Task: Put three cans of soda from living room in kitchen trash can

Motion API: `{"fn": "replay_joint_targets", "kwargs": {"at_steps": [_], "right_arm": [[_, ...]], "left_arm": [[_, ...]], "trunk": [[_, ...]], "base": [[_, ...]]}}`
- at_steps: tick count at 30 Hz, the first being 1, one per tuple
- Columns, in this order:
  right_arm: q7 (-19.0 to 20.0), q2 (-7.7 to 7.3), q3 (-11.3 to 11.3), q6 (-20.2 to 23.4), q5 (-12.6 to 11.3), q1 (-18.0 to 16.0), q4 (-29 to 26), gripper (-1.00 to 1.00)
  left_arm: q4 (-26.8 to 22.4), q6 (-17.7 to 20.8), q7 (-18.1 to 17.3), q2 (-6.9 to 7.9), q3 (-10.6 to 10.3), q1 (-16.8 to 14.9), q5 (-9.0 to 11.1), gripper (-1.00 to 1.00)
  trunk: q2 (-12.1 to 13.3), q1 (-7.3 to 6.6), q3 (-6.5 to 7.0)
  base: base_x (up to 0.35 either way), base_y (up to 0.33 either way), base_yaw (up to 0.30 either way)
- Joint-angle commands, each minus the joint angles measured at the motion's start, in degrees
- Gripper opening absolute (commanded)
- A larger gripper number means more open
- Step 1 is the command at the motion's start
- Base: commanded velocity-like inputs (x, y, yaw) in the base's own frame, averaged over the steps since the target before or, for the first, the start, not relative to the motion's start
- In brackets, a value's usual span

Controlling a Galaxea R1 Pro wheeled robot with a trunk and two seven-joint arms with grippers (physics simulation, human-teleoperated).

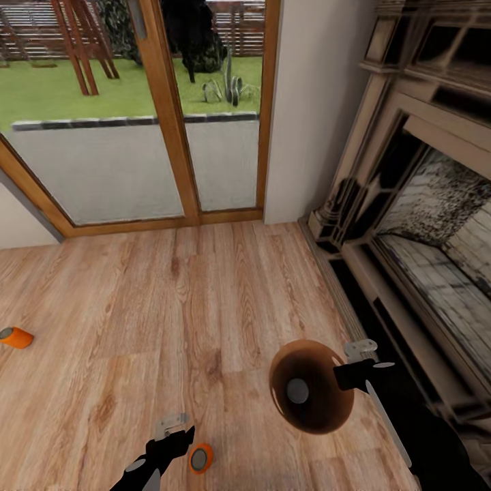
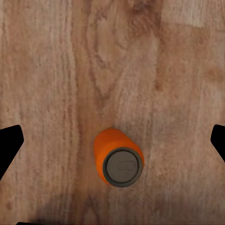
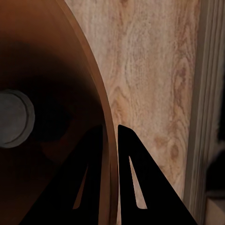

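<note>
One can (image 1: 297, 391) is seen inside the bin (image 1: 320, 416), whose rim is pinched by the right gripper (image 3: 110, 136). An upright orange can (image 2: 119, 159) stands on the floor (image 1: 204, 307) below the spread-open left gripper (image 1: 179, 428); another orange can (image 1: 16, 337) stands by the floor's left edge.

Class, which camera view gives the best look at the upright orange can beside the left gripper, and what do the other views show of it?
The left wrist view: the upright orange can stands whole, grey top and orange side, between the open fingers. The head view shows it small near the picture's bottom edge, beside the left gripper. The right wrist view shows the bin instead.
</note>
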Motion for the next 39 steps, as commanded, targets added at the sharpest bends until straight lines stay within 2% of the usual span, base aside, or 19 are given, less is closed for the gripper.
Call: {"fn": "replay_joint_targets", "kwargs": {"at_steps": [1, 11, 18, 26, 39], "right_arm": [[0.3, 0.01, 0.0, 0.0, -0.7, 0.0, 0.0, -1.0], [0.3, 0.01, 0.0, 0.0, -0.7, 0.0, 0.0, -1.0], [0.3, 0.02, 0.0, 0.0, -0.7, 0.0, 0.0, -1.0], [0.3, 0.03, 0.0, 0.0, -0.7, 0.0, 0.0, -1.0], [0.3, 0.01, 0.0, 0.0, -0.7, 0.0, 0.0, -1.0]], "left_arm": [[0.0, 0.0, 0.0, 0.0, 0.0, 0.0, 0.0, 1.0], [0.0, 0.0, 0.0, 0.0, 0.0, 0.0, 0.0, 1.0], [0.0, 0.0, 0.0, 0.0, 0.0, 0.0, 0.0, 1.0], [0.0, 0.0, 0.0, 0.0, 0.0, 0.0, 0.0, 1.0], [0.0, 0.0, 0.0, 0.0, 0.0, 0.0, 0.0, 1.0]], "trunk": [[-0.4, 0.22, -0.2], [-4.0, 2.19, -2.49], [-4.0, 2.19, -2.67], [-4.0, 2.19, -2.69], [-4.0, 2.19, -2.73]], "base": [[0.0, 0.0, 0.0], [0.0, 0.0, 0.0], [0.0, -0.01, 0.0], [0.0, -0.156, 0.0], [0.0, -0.011, 0.0]]}}
